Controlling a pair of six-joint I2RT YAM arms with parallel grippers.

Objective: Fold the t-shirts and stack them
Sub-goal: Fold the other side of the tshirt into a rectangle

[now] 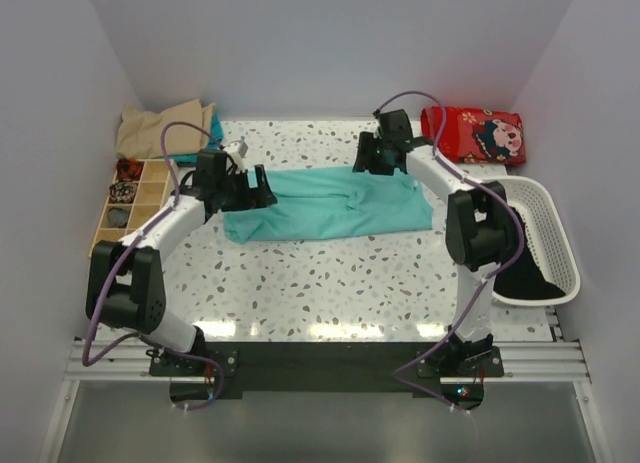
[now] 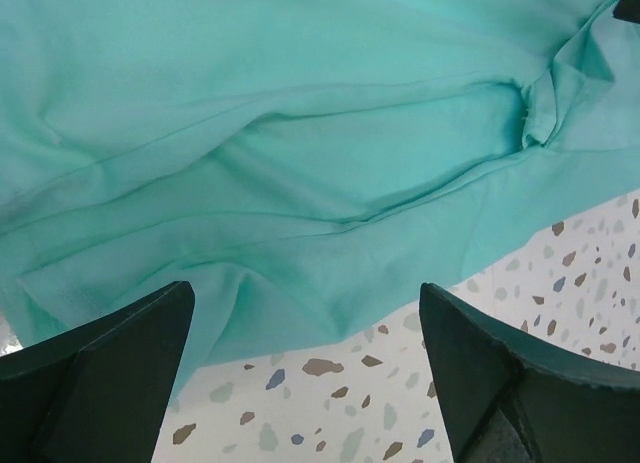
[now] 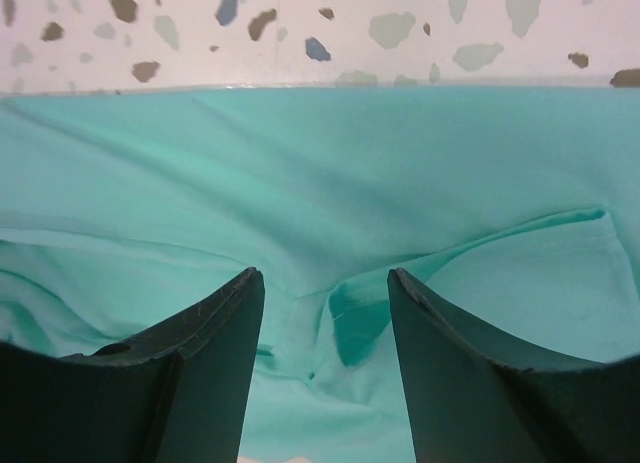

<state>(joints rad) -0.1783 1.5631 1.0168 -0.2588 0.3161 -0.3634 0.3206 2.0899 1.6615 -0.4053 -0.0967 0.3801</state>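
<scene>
On a white speckled terrazzo table [image 1: 330,283], a teal-green short-sleeved fabric t-shirt [image 1: 330,208] lies folded lengthwise at the centre. The left gripper [image 2: 305,298], spread wide and empty, is at the shirt's 9 o'clock end. The right gripper [image 3: 325,278], jaws parted, is over its 12 o'clock edge.

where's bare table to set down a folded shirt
Widest free patch: the table between the teal t-shirt and the arm bases. Narrower strip between shirt and back wall. Crowded: the left edge, with wooden compartment tray and tan fabric pile; the right, with white basket and red patterned cloth.
</scene>
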